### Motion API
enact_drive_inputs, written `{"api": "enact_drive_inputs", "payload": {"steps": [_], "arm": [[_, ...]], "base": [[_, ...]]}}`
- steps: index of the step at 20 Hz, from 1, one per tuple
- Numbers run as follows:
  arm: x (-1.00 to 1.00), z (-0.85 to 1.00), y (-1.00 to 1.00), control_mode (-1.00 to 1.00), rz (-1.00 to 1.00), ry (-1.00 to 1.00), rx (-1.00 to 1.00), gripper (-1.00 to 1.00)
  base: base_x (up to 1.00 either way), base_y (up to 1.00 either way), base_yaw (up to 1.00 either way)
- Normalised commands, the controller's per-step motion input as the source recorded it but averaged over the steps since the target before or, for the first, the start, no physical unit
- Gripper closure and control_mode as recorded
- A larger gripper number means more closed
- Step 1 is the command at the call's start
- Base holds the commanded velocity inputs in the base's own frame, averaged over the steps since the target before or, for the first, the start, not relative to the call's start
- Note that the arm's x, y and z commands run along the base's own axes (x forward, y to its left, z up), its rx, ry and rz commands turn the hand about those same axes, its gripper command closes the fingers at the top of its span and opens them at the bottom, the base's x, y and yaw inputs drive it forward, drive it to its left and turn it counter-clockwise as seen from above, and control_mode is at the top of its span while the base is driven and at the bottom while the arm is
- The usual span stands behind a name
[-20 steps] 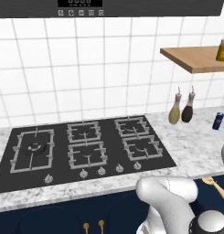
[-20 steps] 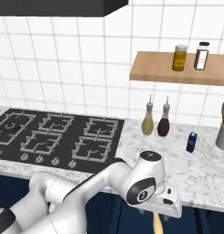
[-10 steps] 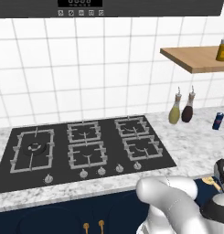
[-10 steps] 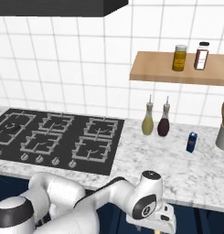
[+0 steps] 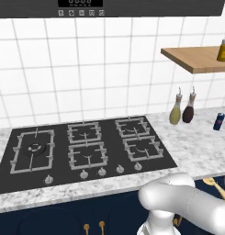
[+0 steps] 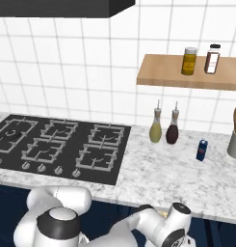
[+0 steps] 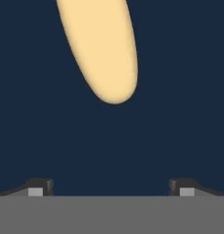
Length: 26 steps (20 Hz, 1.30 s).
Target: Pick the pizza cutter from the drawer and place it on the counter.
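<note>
The pizza cutter's (image 7: 100,50) rounded yellow-tan handle end lies on the dark blue drawer floor, ahead of my gripper (image 7: 111,187) and slightly to its left. The two fingertips stand wide apart, open, with nothing between them and a gap of bare floor before the handle. In the left base view a tan piece of the pizza cutter (image 5: 215,184) shows in the open drawer below the counter (image 5: 192,151) edge, past my white arm. The speckled counter (image 6: 163,178) runs along the wall.
A black hob (image 5: 86,151) fills the counter's left part. An olive bottle (image 6: 155,130) and a dark bottle (image 6: 172,131) stand by the wall, with a blue can (image 6: 202,150) and a utensil holder (image 6: 234,142) further right. A wooden shelf (image 6: 191,75) with jars hangs above.
My arm has sunk lower and a little to the right, taking the hand down below the counter edge toward the drawer. The pizza cutter has not moved.
</note>
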Motion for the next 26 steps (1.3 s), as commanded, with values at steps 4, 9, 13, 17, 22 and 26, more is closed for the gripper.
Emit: {"api": "enact_drive_inputs", "payload": {"steps": [4,9,13,17,22,26], "arm": [[-0.36,-0.24,-0.43,-1.00,0.00,0.13,0.05,-1.00],[-1.00,-0.06,-0.77,-1.00,0.00,0.22,0.01,-1.00],[-1.00,0.00,-0.98,-1.00,-0.01,0.28,0.01,-1.00],[-1.00,0.15,-0.74,-1.00,-0.02,0.27,0.01,-1.00],[-0.77,0.89,-0.02,-1.00,-0.01,-0.01,0.17,-1.00],[-0.06,1.00,0.01,-1.00,0.02,0.01,0.19,-1.00]], "base": [[0.00,0.00,0.00],[0.00,0.00,0.00],[0.00,0.00,0.00],[0.00,0.00,0.00],[0.00,0.00,0.00],[0.00,0.00,0.00]]}}
